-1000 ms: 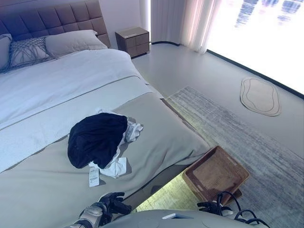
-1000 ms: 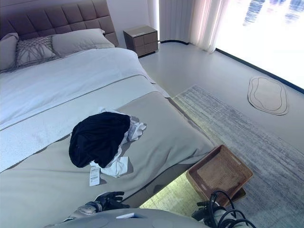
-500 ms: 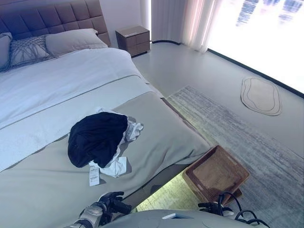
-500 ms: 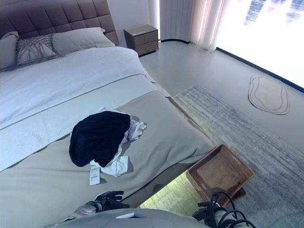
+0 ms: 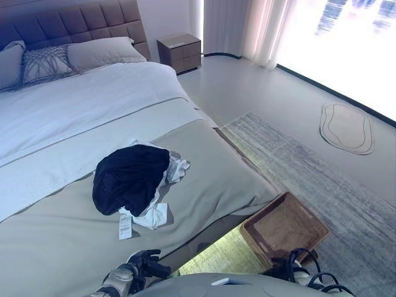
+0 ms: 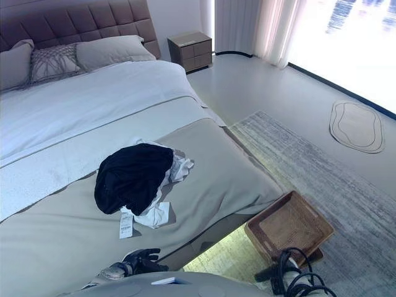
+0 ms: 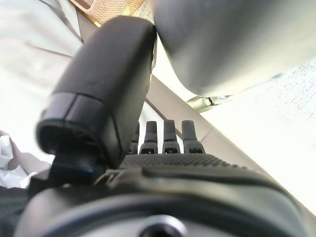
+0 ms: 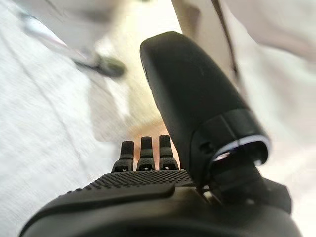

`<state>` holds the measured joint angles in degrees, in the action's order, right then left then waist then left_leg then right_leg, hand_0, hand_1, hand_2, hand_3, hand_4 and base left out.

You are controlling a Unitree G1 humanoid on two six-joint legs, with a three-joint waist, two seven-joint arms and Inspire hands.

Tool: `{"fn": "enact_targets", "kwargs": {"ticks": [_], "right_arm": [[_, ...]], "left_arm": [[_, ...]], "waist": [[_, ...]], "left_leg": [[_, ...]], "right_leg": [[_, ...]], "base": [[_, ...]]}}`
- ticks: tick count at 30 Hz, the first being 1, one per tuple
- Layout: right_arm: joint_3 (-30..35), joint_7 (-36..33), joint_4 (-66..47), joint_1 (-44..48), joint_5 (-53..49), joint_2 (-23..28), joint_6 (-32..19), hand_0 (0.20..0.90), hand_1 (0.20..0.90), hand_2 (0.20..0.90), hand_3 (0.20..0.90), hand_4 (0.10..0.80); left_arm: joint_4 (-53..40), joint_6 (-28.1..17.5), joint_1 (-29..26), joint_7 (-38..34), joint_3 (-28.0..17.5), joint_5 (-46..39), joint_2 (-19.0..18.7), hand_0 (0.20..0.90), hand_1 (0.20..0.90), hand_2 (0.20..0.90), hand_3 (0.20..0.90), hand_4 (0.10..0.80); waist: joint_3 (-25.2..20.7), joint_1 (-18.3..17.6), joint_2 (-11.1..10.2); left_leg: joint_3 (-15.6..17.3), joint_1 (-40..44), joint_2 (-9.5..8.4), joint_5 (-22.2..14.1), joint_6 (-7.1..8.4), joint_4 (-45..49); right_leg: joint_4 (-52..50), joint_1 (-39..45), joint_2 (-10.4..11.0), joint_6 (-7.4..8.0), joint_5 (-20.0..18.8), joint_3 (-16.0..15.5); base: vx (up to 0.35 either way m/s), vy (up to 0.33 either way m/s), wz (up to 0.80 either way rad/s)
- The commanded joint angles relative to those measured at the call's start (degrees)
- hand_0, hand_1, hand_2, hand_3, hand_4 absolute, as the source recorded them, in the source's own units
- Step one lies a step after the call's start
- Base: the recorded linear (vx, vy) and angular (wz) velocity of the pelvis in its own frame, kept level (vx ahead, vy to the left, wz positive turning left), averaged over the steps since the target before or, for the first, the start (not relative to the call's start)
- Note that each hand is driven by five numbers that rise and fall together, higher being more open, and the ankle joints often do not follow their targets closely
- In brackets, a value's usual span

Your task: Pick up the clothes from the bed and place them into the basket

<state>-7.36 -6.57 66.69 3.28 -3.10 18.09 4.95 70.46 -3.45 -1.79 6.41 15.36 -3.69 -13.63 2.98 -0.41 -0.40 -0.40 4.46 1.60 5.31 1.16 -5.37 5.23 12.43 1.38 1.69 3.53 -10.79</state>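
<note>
head stereo: high, facing down, both share bed point(image 5: 204, 179) | wrist cams: close along own fingers

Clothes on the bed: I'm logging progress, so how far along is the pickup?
Nothing looks done yet. The clothes, a dark garment over white ones, lie in a pile on the bed, and the basket on the floor beside it looks empty. The left hand is low by the bed's edge, open and holding nothing; the right hand is open too. Grasping, carrying and dropping all remain.
</note>
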Motion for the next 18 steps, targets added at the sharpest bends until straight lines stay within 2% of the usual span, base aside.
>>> {"fn": "enact_targets", "kwargs": {"ticks": [1, 2, 4, 7, 10, 18], "right_arm": [[0.2, -4.1, -15.5, 8.3, 3.0, 6.1, -5.4, 0.9, 0.9, 0.9, 0.9, 0.8], [-0.8, -3.1, -20.6, 8.6, 5.5, 7.4, -7.5, 0.9, 0.9, 0.9, 0.9, 0.8], [-2.5, -1.0, -30.2, 8.6, 7.8, 9.6, -7.3, 0.9, 0.9, 0.9, 0.9, 0.8], [-4.8, 1.4, -36.5, 11.2, 11.8, 12.5, -9.6, 0.9, 0.9, 0.9, 0.9, 0.8], [-8.4, 1.8, -36.6, 18.5, 15.7, 13.7, -10.4, 0.9, 0.9, 0.9, 0.9, 0.8], [-19.6, 0.7, -28.2, 41.1, 20.7, 15.2, -4.5, 0.9, 0.9, 0.9, 0.9, 0.8]], "left_arm": [[1.1, -2.6, 0.2, -2.5, -1.5, -4.6, -2.5, 0.9, 0.9, 0.9, 0.9, 0.8], [0.6, -3.3, 1.0, -2.8, -2.5, -6.4, -2.6, 0.9, 0.9, 0.9, 0.9, 0.8], [-0.4, -4.2, 2.2, -2.4, -4.7, -8.6, -3.2, 0.9, 0.9, 0.9, 0.9, 0.8], [-1.2, -4.6, 2.6, -2.9, -7.4, -12.5, -3.6, 0.9, 0.9, 0.9, 0.9, 0.8], [-1.2, -4.8, 1.9, -3.6, -7.9, -13.2, -4.2, 0.9, 0.9, 0.9, 0.9, 0.8], [-5.2, -1.5, -2.1, -3.9, -3.8, -13.1, -8.7, 0.9, 0.9, 0.9, 0.9, 0.8]], "waist": [[1.3, 3.3, -1.8], [1.4, 3.5, -1.9], [1.8, 3.9, -2.1], [3.0, 5.3, -2.6], [5.1, 7.8, -3.1], [13.9, 16.0, -3.5]], "left_leg": [[0.8, 3.6, -2.82, -7.6, -3.16, 0.4], [0.6, 3.3, -2.98, -7.6, -3.22, 0.4], [0.2, 2.8, -3.28, -7.3, -3.33, 0.4], [-0.8, 1.5, -3.88, -7.3, -3.58, 1.3], [-2.3, -1.8, -4.74, -7.7, -3.88, 4.5], [-7.0, -12.6, -7.07, -7.3, -5.36, 11.5]], "right_leg": [[-5.5, -4.5, 1.1, 0.19, -0.9, 1.4], [-5.7, -4.8, 1.2, 0.22, -0.8, 1.3], [-6.0, -5.4, 1.5, 0.28, -0.8, 1.1], [-6.6, -6.3, 2.1, 0.21, -0.6, 0.4], [-8.5, -8.3, 3.2, -0.03, -0.4, -1.2], [-14.9, -14.1, 6.3, 0.87, -1.0, -6.0]], "base": [[0.068, 0.097, 0.02], [0.065, 0.125, 0.05], [0.043, 0.131, 0.09], [0.029, 0.151, 0.15], [-0.022, 0.178, 0.3], [-0.066, 0.08, 0.49]]}}
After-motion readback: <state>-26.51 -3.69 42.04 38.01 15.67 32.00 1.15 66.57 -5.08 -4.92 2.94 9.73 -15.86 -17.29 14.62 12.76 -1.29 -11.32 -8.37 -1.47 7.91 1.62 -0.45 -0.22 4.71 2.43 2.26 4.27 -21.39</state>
